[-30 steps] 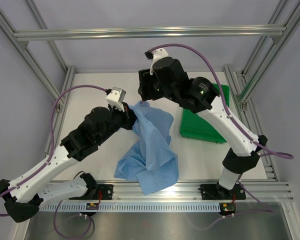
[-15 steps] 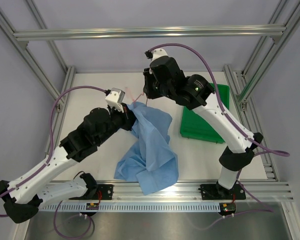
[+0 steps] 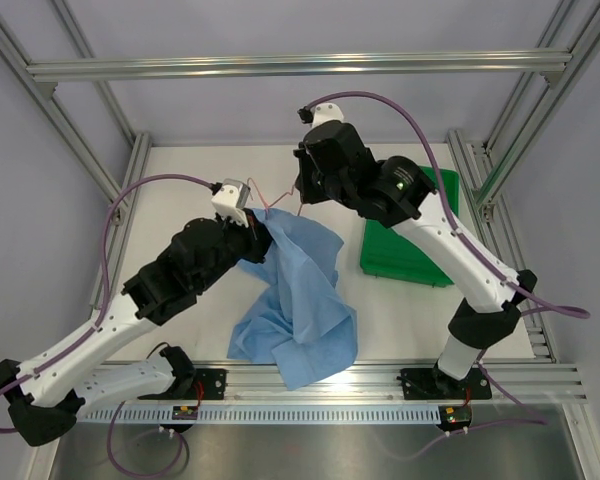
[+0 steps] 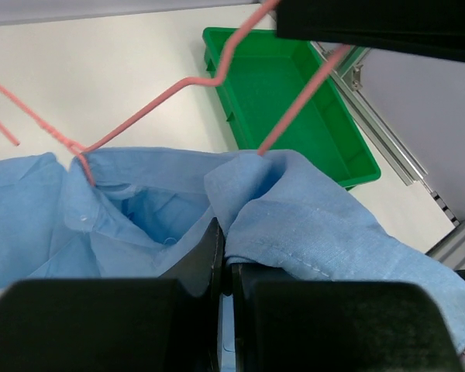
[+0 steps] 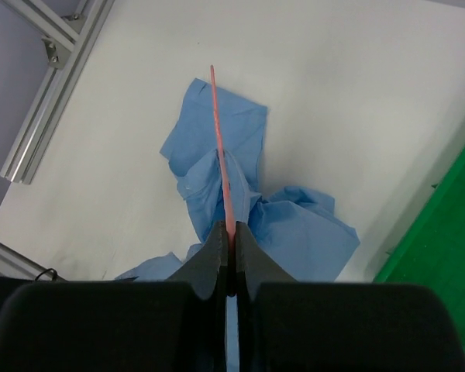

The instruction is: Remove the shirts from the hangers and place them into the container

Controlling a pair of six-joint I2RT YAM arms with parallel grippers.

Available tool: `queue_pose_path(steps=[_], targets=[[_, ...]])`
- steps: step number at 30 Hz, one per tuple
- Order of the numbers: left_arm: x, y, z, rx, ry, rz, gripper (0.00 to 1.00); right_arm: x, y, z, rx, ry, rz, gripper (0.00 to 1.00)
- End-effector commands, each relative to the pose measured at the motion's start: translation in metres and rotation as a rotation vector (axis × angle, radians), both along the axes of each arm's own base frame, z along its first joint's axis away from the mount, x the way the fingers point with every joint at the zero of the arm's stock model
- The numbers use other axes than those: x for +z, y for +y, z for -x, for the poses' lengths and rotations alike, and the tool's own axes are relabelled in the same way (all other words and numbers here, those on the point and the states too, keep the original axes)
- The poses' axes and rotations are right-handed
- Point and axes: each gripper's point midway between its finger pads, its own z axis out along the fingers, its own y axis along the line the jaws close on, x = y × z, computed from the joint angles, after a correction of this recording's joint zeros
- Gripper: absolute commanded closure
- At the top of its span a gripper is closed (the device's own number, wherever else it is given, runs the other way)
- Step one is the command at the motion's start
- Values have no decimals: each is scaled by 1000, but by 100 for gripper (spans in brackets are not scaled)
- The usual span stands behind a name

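Shirt: light blue shirt [image 3: 298,300] is seen hanging from mid-air down onto the counter [image 3: 180,180], its lower part crumpled near the front edge.
Hanger: pink wire hanger [image 4: 151,101] is held up off the counter, its wire tucked into the collar and one shoulder.
Left jaws: clamped shut on a fold of cloth just beside the collar.
Right jaws: pinched shut on the hanger's wire, above the shirt.
Tray: green tray [image 3: 405,255] is set on the counter's right side, apart from the shirt.
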Motion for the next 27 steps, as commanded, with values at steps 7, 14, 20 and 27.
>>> queue_pose_path(steps=[7, 14, 20, 27], targets=[[-32, -2, -31, 156, 33, -7, 95, 90, -74, 55, -26, -169, -106, 100], [-42, -17, -35, 125, 52, 17, 87, 134, -118, 79, -16, -294, -188, 100], [-49, 0, -38, 215, 85, -23, 90, 165, -147, 97, -23, -352, -242, 100], [-73, 18, -37, 332, 169, -24, 100, 207, -167, 108, -20, -457, -316, 100]])
